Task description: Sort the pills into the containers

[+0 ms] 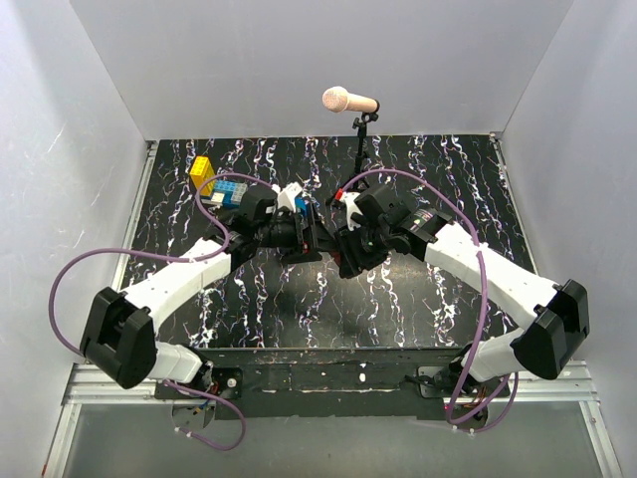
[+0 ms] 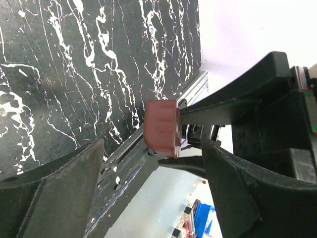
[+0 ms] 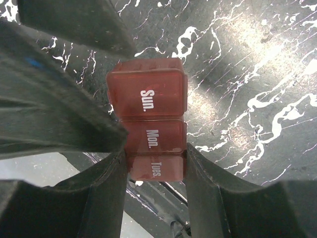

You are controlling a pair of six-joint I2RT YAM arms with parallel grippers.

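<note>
A: Box (image 3: 148, 99), where is it?
B: Raised above the table (image 1: 398, 309), over its middle, where the two wrists meet. It is reddish, with lids marked Sun., Mon. and Tues.
A: Who has it?
B: The right gripper (image 3: 154, 158) is clamped on the long sides near the Mon. and Tues. lids, one finger at 3 o'clock and the other at 9.
A: And the left gripper (image 2: 152, 145)?
B: Spread wide. One end of the box sits between its fingers (image 2: 59, 193), with a gap on each side.
A: Anything else?
B: Toy blocks (image 1: 214, 181) at 10 o'clock from the grippers, and a microphone (image 1: 348, 100) at 12.
</note>
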